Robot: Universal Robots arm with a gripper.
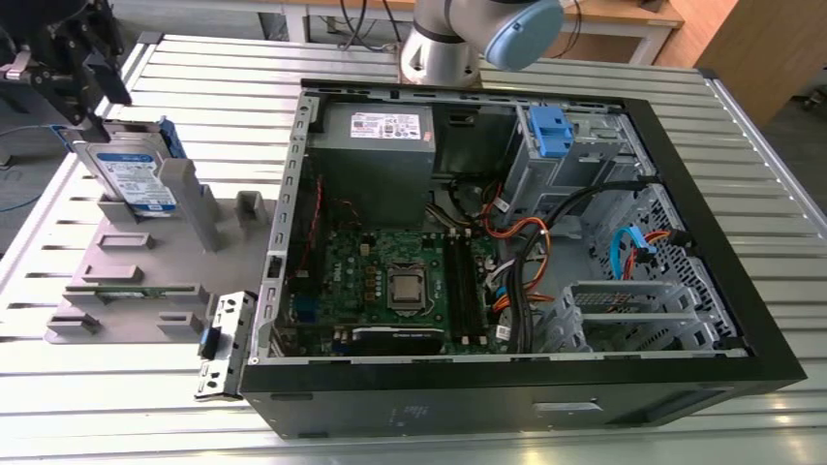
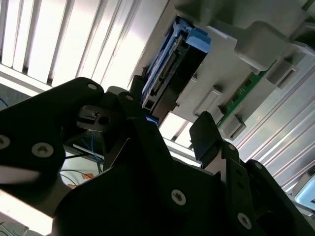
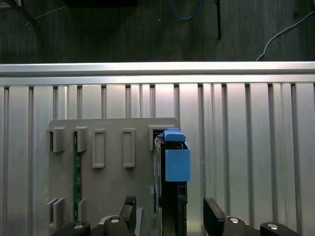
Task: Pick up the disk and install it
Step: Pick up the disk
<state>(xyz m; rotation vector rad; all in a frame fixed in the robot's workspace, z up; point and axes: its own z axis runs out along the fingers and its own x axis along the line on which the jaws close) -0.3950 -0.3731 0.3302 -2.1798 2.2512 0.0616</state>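
Disk (image 1: 136, 179): silver rectangular metal hard drive, blue plastic carrier, standing upright in grey plastic rack (image 1: 142, 276).
Claw (image 3: 171, 216): black, hovering, part open, fingers either side of disk, gripping nothing.

Open computer case (image 1: 517, 399), grey rack (image 1: 139, 271) (slotted), ribbed table (image 1: 220, 68)

The counter (image 1: 116, 426) is ribbed bare metal with a dull brushed sheen. The disk (image 1: 136, 184) has a smooth silver metal body, a glossy label and a blue plastic frame. Its holder (image 1: 130, 281) looks like matt grey plastic. The claw (image 3: 171, 210) is matt black.
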